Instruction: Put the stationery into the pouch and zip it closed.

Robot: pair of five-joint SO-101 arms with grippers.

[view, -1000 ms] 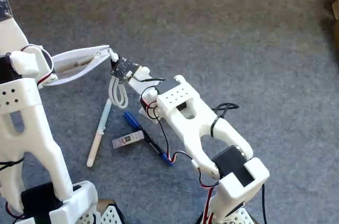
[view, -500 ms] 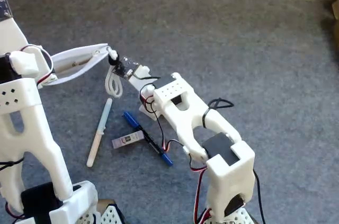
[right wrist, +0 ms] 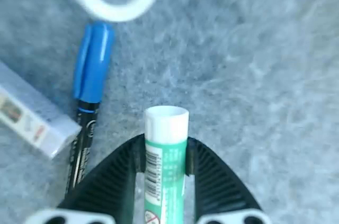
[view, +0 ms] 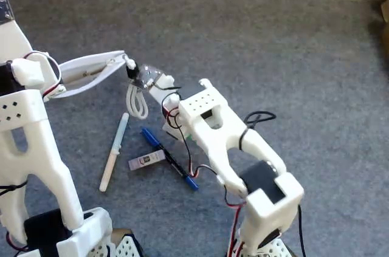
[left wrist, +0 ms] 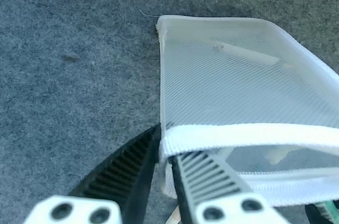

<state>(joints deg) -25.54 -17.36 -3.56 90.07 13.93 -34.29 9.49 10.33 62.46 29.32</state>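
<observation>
A white mesh pouch (left wrist: 233, 86) is held up off the carpet, with my left gripper (left wrist: 165, 147) shut on its rim. In the high view the pouch (view: 91, 71) juts out from the left arm, and a white cord loop (view: 137, 102) hangs from its far end. My right gripper (right wrist: 165, 147) is shut on a green glue stick (right wrist: 166, 128) with a white cap, just above the carpet. Near it lie a blue marker (right wrist: 92, 65) and a small grey box (right wrist: 32, 113). A white pen (view: 115, 150) lies on the carpet beside the marker (view: 167, 157).
Grey carpet (view: 292, 56) stretches open to the right and far side. The right arm (view: 213, 126) leans over the loose items from the near side. A pale wall strip runs along the far edge.
The right arm swung slightly toward the pouch, then eased back, and its base turned. The cord loop swayed. The left arm and pouch stayed put.
</observation>
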